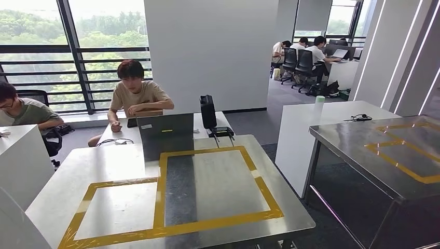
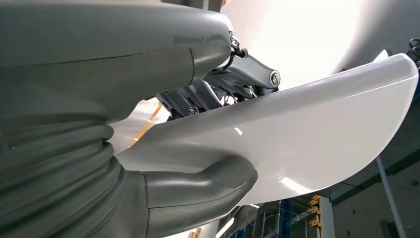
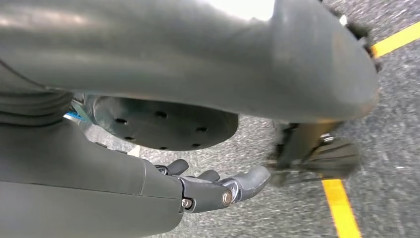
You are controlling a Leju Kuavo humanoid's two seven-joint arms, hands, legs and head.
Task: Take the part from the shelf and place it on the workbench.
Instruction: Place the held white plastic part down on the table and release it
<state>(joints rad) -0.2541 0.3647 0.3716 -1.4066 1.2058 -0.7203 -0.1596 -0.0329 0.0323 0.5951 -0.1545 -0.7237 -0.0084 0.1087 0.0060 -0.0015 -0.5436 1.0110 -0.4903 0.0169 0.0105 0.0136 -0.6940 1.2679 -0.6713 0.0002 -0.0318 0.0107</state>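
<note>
In the left wrist view my left hand grips a smooth white curved part; the thick grey thumb presses one face and the darker fingers lie on the other. The steel workbench stands right in front of me in the head view, marked with yellow tape rectangles. My right hand hangs over the grey floor, its fingers loosely stretched and holding nothing.
A dark laptop and a black device stand at the workbench's far edge, with a person seated behind. A second steel table with yellow tape is at the right, behind it a white counter. A yellow floor line runs below my right hand.
</note>
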